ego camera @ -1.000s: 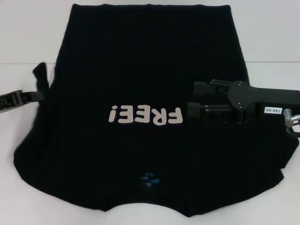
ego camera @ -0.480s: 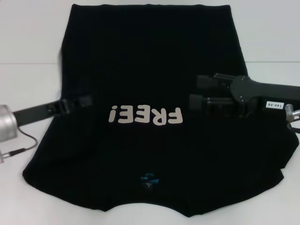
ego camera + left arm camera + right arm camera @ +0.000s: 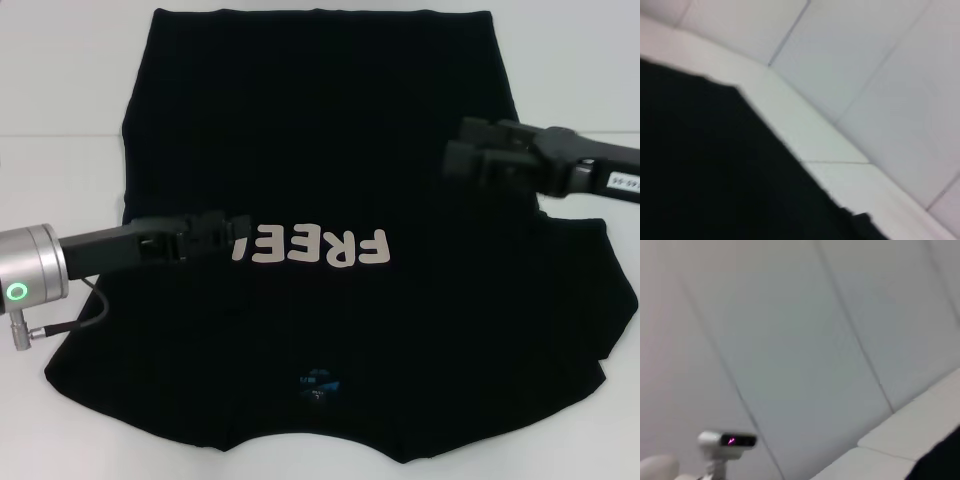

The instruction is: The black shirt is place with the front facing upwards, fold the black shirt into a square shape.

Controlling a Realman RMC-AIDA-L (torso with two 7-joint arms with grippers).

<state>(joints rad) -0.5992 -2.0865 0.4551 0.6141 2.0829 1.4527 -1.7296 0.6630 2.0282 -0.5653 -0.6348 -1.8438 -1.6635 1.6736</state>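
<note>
Black shirt [image 3: 320,130] spread flat on white table [image 3: 60,100], front up, only left sleeve folded in. Soft, limp, light; best pinched at hem corners, both layers together. Left gripper [image 3: 222,232] beside "FREE!" lettering [image 3: 310,246], right gripper [image 3: 470,150] above its far end; finger spacing of left impossible to tell, right fingers open, exactly how wide impossible to tell.

White table [image 3: 60,100] under the pincers, pale panelled wall [image 3: 805,340] with thin seams beyond them, small white device [image 3: 727,441] far behind
</note>
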